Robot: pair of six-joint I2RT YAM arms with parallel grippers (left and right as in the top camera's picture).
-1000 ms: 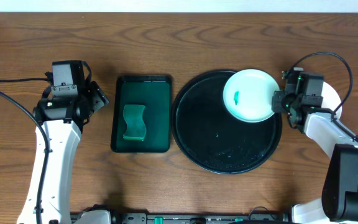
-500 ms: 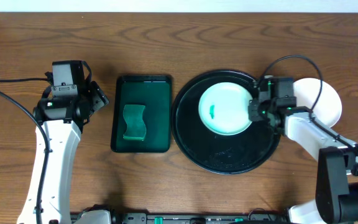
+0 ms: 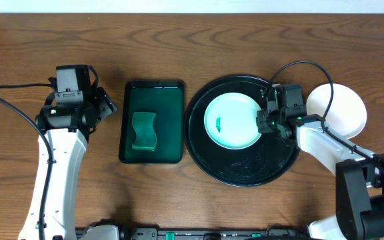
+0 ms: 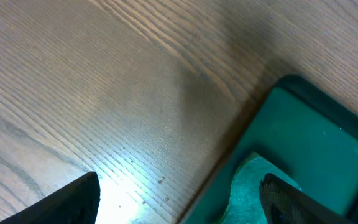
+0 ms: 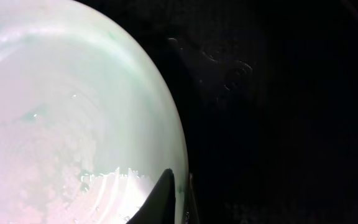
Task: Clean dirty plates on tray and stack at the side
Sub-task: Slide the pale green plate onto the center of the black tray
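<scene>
A pale-mint plate (image 3: 231, 121) with a small green smear lies in the upper middle of the round black tray (image 3: 245, 181). My right gripper (image 3: 262, 122) is at the plate's right edge, shut on its rim. In the right wrist view one dark finger (image 5: 160, 199) lies over the plate (image 5: 61, 124), its rim pinched in the gripper (image 5: 179, 177), with the tray (image 5: 291, 124) dark beside it. A second white plate (image 3: 342, 110) sits on the table right of the tray. My left gripper (image 3: 105, 103) hangs open, left of the green tray.
A rectangular dark green tray (image 3: 153, 90) holding a green sponge (image 3: 144, 131) stands between the arms, left of the black tray. In the left wrist view the open gripper (image 4: 179, 182) is mostly over bare table, with that tray's edge (image 4: 316, 124) and the sponge (image 4: 247, 186) at its right finger.
My right gripper has carried the plate leftward from the tray's right rim to its middle, uncovering the white plate on the table at right. The left arm has not moved.
</scene>
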